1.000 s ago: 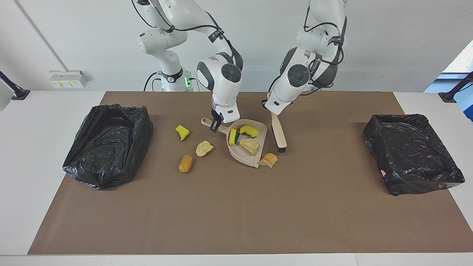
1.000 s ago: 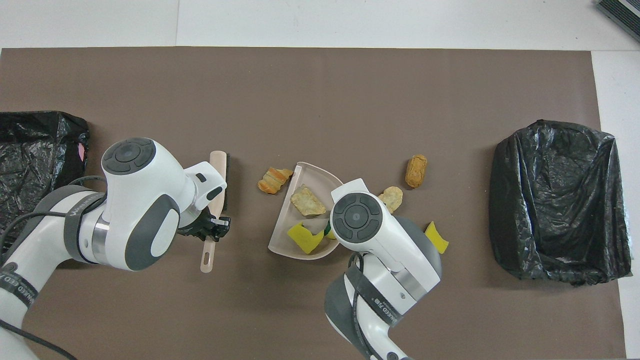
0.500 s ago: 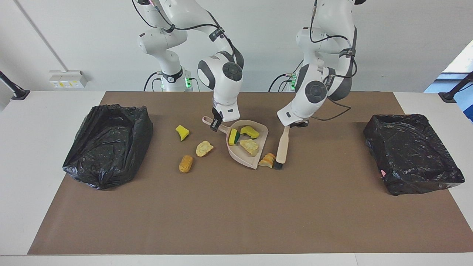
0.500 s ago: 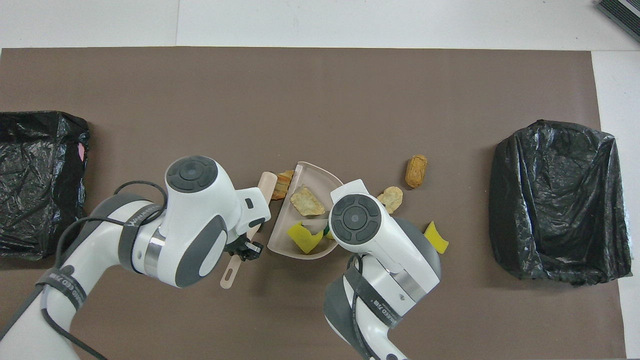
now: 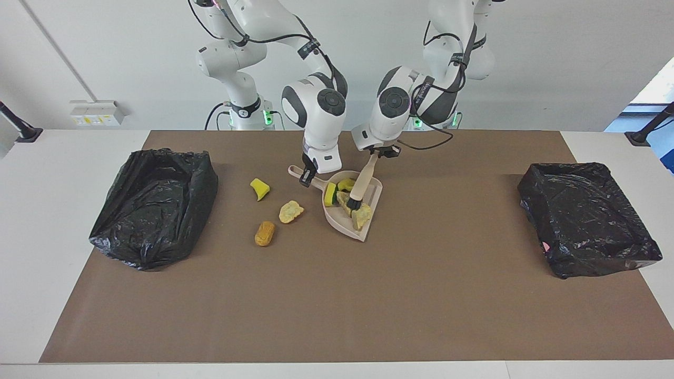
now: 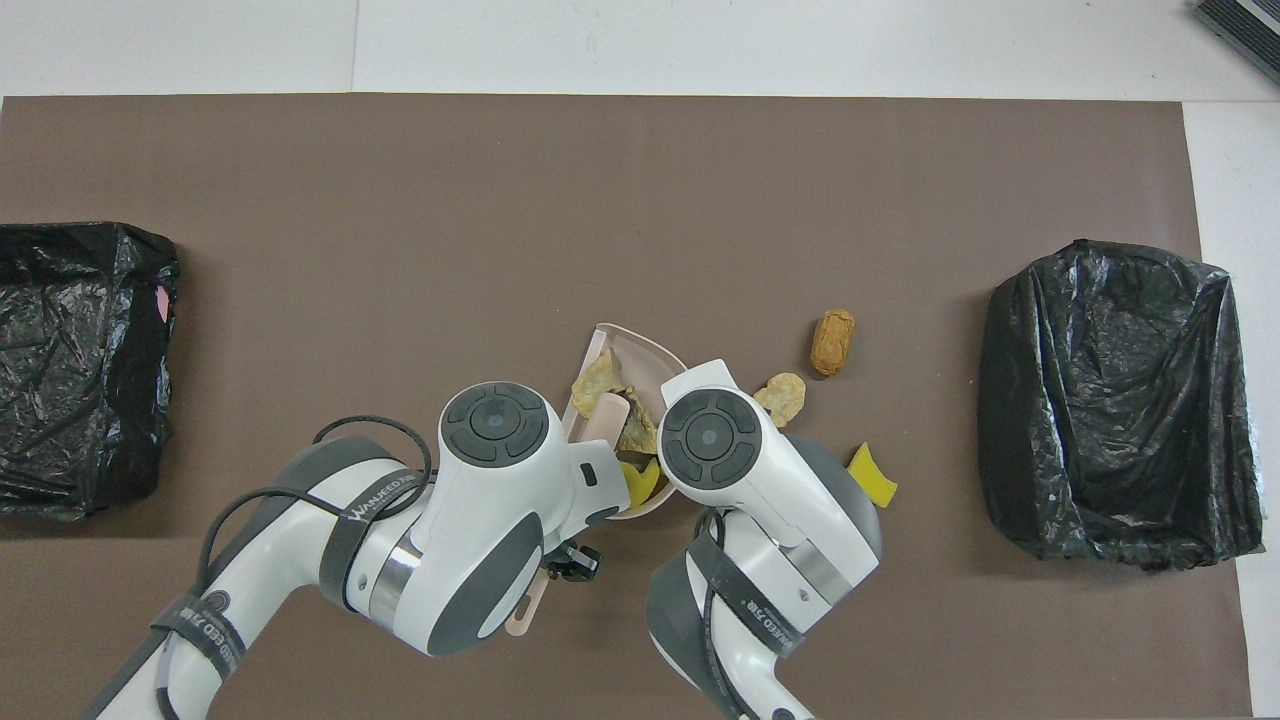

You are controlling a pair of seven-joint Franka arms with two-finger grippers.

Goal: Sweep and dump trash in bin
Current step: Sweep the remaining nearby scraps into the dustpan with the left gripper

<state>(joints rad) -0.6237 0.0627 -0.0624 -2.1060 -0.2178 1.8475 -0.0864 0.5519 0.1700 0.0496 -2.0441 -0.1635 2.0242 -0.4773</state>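
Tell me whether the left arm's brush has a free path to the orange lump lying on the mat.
Probably not directly: the dustpan, held by the right claw, sits between the brush in the left claw and the orange lump.

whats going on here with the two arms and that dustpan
The two arms are sweeping trash into a dustpan. The right gripper is shut on the dustpan's handle and holds it on the brown mat, while the left gripper is shut on a small brush whose bristles are inside the pan, against the pieces gathered there. Three pieces lie loose on the mat: a yellow sponge chunk, a pale lump and an orange-brown lump. A black-lined bin sits toward each end of the table.
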